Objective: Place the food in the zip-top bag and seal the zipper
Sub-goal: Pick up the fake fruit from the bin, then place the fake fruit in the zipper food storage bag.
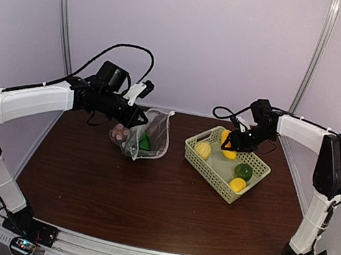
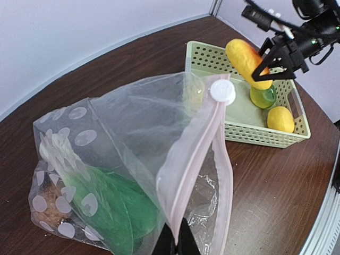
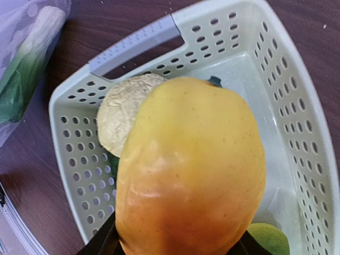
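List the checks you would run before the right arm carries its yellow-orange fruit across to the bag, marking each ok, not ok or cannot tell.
1. Fruit gripped: the right jaws are shut on the yellow-orange fruit, lifted above the basket. Ok.
2. Bag held: the left jaws pinch the zipper strip, holding the bag up. Ok.
3. Mouth open: the two zipper edges stand apart. Ok.
4. Mouth wide enough for this fruit: cannot tell.
5. Path: nothing stands on the table between basket and bag. Ok.
6. Room inside: the green vegetable and brown piece lie low in the bag. Ok.
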You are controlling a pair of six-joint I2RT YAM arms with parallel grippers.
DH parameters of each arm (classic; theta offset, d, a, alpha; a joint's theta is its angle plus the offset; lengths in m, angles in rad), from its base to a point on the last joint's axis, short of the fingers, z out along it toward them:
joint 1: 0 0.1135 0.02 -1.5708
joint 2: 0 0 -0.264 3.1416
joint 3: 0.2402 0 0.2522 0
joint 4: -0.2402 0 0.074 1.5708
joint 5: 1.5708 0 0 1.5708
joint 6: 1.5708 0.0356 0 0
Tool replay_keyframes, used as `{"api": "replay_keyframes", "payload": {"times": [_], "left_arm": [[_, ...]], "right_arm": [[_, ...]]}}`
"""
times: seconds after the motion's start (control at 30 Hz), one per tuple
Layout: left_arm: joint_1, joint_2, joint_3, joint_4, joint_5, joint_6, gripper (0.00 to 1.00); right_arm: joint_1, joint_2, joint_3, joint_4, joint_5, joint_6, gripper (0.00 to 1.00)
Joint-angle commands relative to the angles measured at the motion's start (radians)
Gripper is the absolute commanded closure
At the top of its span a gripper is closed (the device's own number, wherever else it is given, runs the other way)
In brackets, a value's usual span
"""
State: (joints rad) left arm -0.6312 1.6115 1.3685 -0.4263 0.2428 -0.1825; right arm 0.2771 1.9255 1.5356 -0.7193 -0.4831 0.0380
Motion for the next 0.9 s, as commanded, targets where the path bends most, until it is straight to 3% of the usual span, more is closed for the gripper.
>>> {"api": "replay_keyframes", "payload": {"times": [0.0,0.13,0.3,0.53,0.7,0.87], "left_arm": [[-0.001,-0.009,-0.003,0.045,-0.003,0.000,1.00],[-0.001,-0.002,-0.003,0.049,0.018,-0.009,1.00],[-0.001,-0.006,-0.013,0.078,0.074,-0.037,1.00],[-0.001,-0.043,-0.055,0.156,0.125,-0.077,1.00],[-0.001,-0.054,-0.063,0.177,0.153,-0.098,1.00],[0.000,-0.103,-0.088,0.230,0.187,-0.117,1.00]], "right_arm": [[0.012,-0.161,-0.008,0.023,-0.007,-0.109,0.63],[0.087,-0.250,0.016,0.039,-0.066,-0.192,0.64],[0.229,-0.285,0.032,0.095,-0.201,-0.158,0.64],[0.421,-0.176,0.138,0.089,-0.277,-0.072,0.64],[0.480,-0.085,0.201,0.116,-0.307,-0.023,0.65],[0.490,-0.026,0.252,0.131,-0.244,0.024,0.65]]}}
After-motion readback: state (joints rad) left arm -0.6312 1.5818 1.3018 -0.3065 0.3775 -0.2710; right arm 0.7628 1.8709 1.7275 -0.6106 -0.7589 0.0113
